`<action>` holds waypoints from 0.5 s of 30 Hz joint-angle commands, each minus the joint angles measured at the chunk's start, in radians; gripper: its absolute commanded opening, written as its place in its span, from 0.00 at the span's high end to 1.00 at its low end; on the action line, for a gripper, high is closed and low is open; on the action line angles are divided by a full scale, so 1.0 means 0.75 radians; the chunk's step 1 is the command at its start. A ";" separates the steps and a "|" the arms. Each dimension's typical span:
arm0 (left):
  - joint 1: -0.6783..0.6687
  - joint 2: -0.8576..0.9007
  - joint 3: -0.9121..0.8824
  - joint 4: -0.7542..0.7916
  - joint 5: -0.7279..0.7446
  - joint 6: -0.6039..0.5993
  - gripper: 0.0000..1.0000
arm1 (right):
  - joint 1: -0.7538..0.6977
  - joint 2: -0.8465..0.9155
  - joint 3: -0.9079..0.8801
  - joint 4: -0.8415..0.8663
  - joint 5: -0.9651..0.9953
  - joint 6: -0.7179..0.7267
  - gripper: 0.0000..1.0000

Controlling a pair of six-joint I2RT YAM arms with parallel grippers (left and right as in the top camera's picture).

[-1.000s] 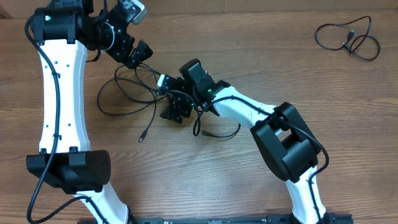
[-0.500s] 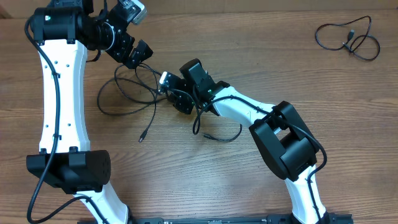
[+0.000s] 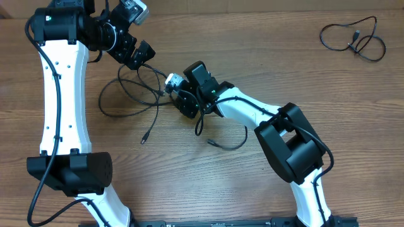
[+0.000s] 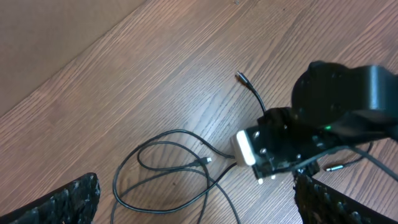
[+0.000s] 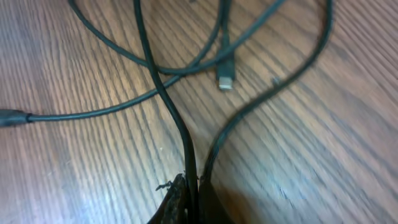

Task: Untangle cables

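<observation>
Cables [image 3: 129, 98] lie in a loose tangle on the tabletop [image 3: 252, 57], left of centre, between the two grippers. Their black loops spread flat on the wood.

The right gripper [image 3: 182, 103] sits low at the right edge of the tangle, tilted down toward the wood. In the right wrist view the right gripper [image 5: 191, 186] is pinched tight on the cables. Two black strands run side by side into the closed jaws, then fan apart across the tabletop [image 5: 323, 143]. A plug [image 5: 225, 79] with a pale metal tip rests just beyond them, beside a crossing of strands.

The left gripper [image 3: 140, 58] hangs above the upper edge of the tangle with its jaws spread wide and nothing between them. In the left wrist view its fingers [image 4: 68, 202] stand at the two bottom corners, and the loops [image 4: 168, 180] lie on the wood below them, apart from both.

One strand runs out under the right arm, curves round and ends in a tip [image 3: 210, 142]. Another ends in a free end [image 3: 142, 140] on the wood below the tangle.

A lone cable [image 3: 353, 36] lies coiled by the far right corner, well apart from the rest.
</observation>
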State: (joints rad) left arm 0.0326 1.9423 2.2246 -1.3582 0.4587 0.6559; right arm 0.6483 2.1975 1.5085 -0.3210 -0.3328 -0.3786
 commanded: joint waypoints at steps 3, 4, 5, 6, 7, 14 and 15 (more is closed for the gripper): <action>-0.009 0.002 0.019 0.002 0.003 -0.012 0.01 | -0.074 -0.361 -0.005 -0.169 -0.001 0.181 0.96; -0.009 0.002 0.019 0.002 0.003 -0.012 0.00 | -0.082 -0.397 -0.005 -0.195 -0.001 0.193 0.96; -0.009 0.002 0.019 0.002 0.003 -0.012 0.00 | -0.095 -0.457 -0.005 -0.240 -0.001 0.197 0.96; -0.009 0.002 0.019 0.002 0.003 -0.012 0.00 | -0.101 -0.487 -0.005 -0.266 -0.001 0.197 0.96; -0.009 0.002 0.019 0.002 0.003 -0.012 0.00 | -0.120 -0.579 -0.005 -0.339 -0.001 0.197 0.96; -0.009 0.002 0.019 0.002 0.003 -0.012 0.01 | -0.171 -0.801 -0.005 -0.475 0.058 0.197 0.96; -0.009 0.002 0.019 0.002 0.003 -0.012 0.00 | -0.180 -0.829 -0.005 -0.494 0.133 0.197 0.96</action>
State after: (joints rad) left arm 0.0326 1.9423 2.2246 -1.3575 0.4587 0.6563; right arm 0.5312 1.6451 1.5051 -0.6750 -0.3214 -0.2394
